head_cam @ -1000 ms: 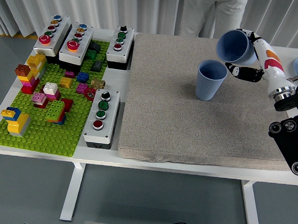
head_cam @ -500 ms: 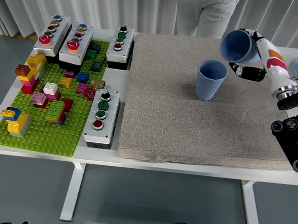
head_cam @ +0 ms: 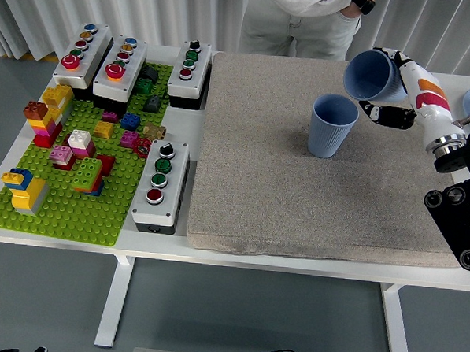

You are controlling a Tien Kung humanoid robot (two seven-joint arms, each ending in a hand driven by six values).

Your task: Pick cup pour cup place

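While the second blue cup [head_cam: 333, 127] stands upright on the grey mat [head_cam: 314, 172], mouth up, the right hand [head_cam: 393, 90] is wrapped around the held blue cup [head_cam: 372, 75] just above and right of it, clear of its rim. Held cup is tipped over, long axis near horizontal, mouth pointing left and slightly down toward the standing cup. Left of the mat: green brick baseplate [head_cam: 64, 195] and button boxes [head_cam: 161, 184]. Far side of the table [head_cam: 293, 266]: a person [head_cam: 302, 22] standing.
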